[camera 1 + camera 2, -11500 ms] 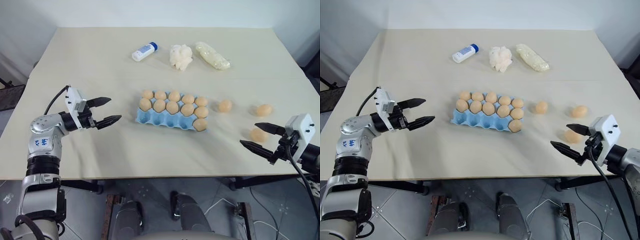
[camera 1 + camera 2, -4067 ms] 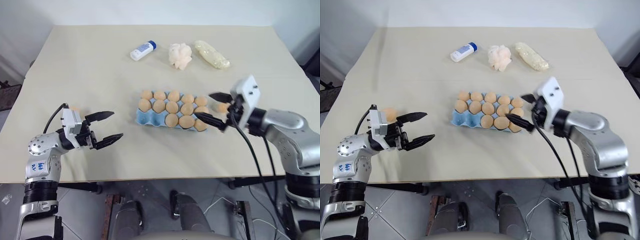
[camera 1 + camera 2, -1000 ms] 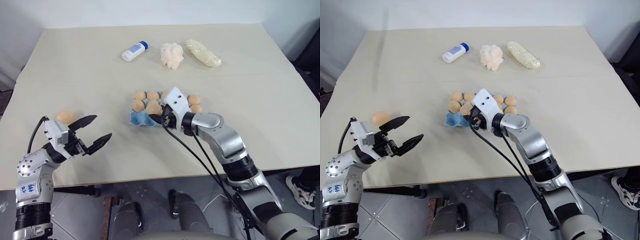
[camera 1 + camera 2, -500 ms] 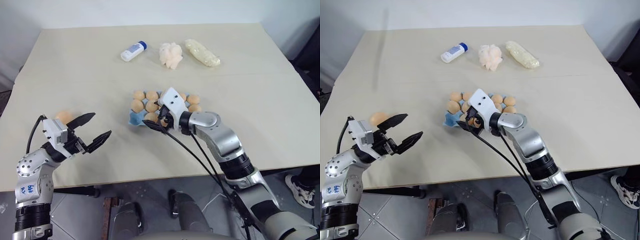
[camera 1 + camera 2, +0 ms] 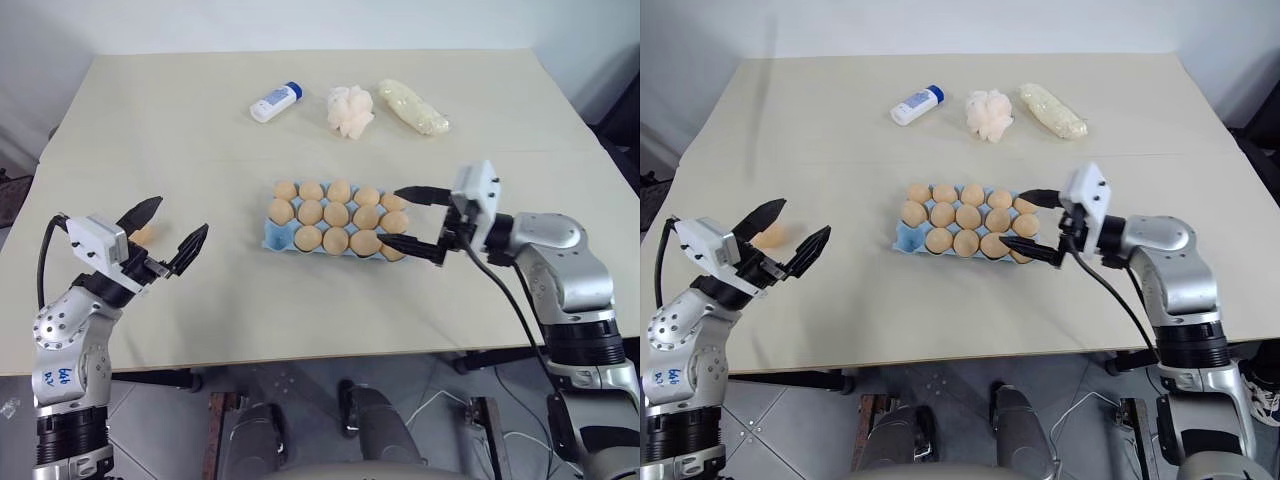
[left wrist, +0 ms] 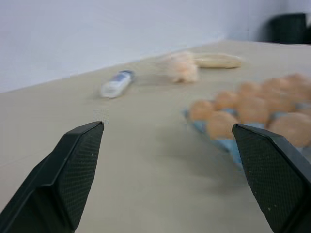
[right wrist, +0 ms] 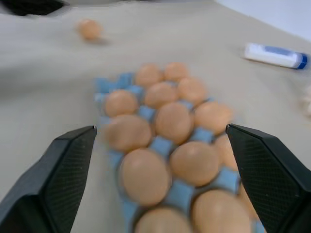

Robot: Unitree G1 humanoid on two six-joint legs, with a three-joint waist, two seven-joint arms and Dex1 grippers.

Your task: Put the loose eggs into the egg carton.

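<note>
A: Left side status?
B: Left hand (image 5: 168,230) is spread wide, holding nothing, hovering over the surface (image 5: 200,150) near its left edge. One loose egg (image 5: 769,235) sits on the surface just behind that hand, partly hidden by its fingers.

A: Carton?
B: Egg carton (image 5: 275,238) lies mid-surface, light blue. Eggs in nearly every cup; the front-left corner cup shows bare blue.

A: Right side?
B: Right hand (image 5: 408,218) is just beside the carton's right end, pointing left at it, fingers wide apart, nothing between them. One finger is over the back-right corner, the other at the front-right corner.

A: Anything else on the surface?
B: Along the far edge: white bottle (image 5: 275,102) with blue cap lying on its side, then a white lumpy wad (image 5: 349,108), then a pale wrapped roll (image 5: 411,106). All well apart from the carton.
</note>
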